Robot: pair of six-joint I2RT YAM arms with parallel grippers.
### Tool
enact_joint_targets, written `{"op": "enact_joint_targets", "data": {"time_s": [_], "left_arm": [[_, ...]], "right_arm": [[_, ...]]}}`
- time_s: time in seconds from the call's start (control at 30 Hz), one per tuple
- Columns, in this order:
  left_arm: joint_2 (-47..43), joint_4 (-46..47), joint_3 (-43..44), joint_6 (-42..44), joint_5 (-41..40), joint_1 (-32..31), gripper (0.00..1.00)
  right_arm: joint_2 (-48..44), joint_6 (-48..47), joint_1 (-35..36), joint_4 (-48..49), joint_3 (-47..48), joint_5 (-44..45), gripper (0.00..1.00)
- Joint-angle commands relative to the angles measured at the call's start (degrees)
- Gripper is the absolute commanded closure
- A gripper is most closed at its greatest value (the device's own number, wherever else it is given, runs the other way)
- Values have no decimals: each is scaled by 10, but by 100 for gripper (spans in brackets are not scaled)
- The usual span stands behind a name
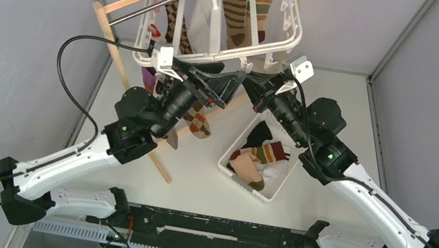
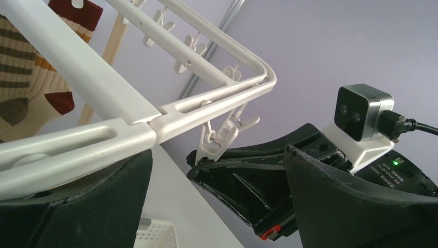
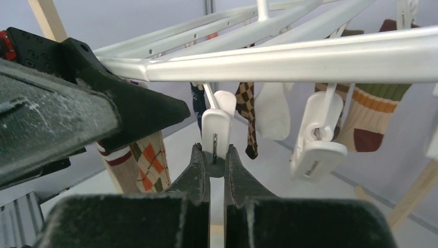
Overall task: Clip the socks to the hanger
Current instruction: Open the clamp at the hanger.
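Right jaws tight on hanger (image 3: 289, 57) clip (image 3: 215, 129), tip half hidden; left jaws wide.

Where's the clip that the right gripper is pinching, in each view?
Top external: clip, upper centre, under the hanger's near rail.
Left wrist: clip, centre, hanging below the rail's rounded corner.
Right wrist: clip, centre, pinched by the right gripper.
Shared landmark: that rail.

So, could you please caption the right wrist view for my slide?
Right gripper pinches a white clip under the hanger; socks hang behind.
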Motion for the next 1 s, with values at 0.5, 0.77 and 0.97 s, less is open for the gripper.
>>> {"op": "enact_joint_targets", "data": {"time_s": [0.5,0.77,0.97], "left_arm": [[48,28,27,33,13,13,17],[47,38,20,37,18,16,54],[44,44,13,33,19,18,87]], "right_arm": [[9,7,12,-50,39,-39,100],[5,6,13,-53,39,-55,100],[6,6,13,-58,39,-65,100]]}}
